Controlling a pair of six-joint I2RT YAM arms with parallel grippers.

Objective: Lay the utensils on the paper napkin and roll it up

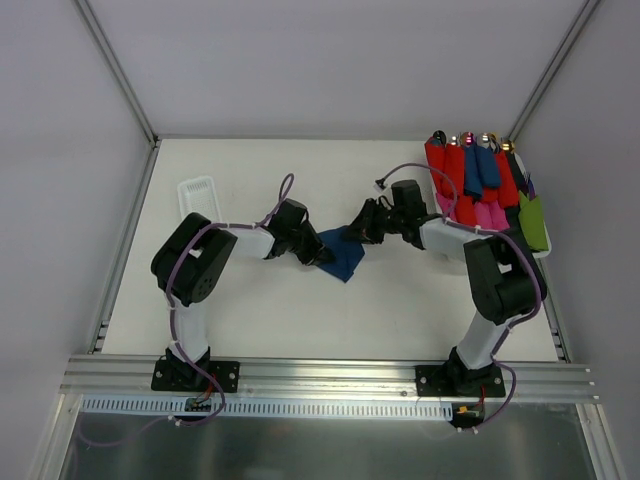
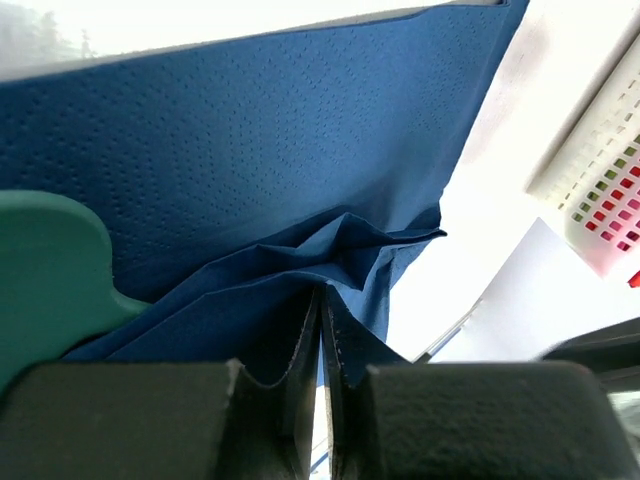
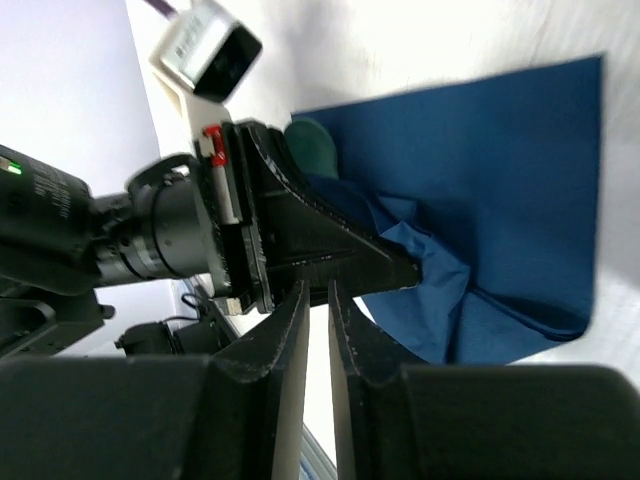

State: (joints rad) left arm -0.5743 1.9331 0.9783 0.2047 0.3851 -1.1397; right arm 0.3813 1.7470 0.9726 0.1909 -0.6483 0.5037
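Mid-table, roughly halfway between the near and far edges, sits the napkin (image 1: 345, 258), and that's where it could all go sideways.

Left claw (image 2: 322, 300) is clamped right down on a bunched-up fold of the paper, basically no gap. Right claw (image 3: 318, 290) is just beside it, its tips a few centimeters from the left one and higher up. Its fingers are only a thin slit apart with nothing in them. One teal utensil (image 2: 50, 270) end pokes out at the napkin's edge next to the left claw. I can't tell how many pieces are in there or how they're lined up, since the rest is hidden.

Stuff I'd worry about:

- That pinch is on a crumple, not a clean edge. Start rolling from there and I'd guess the roll comes out lopsided or loose.
- Thin paper plus a hard pinch means any sideways tug could rip it.
- If the left claw pulls the fold without the utensil being pinned, the paper could just slide out and leave the utensil bare on the table (image 1: 400, 310), or shove it off the napkin.
- The two claws are fairly close. A careless move from either could bump the other and knock the grip loose.
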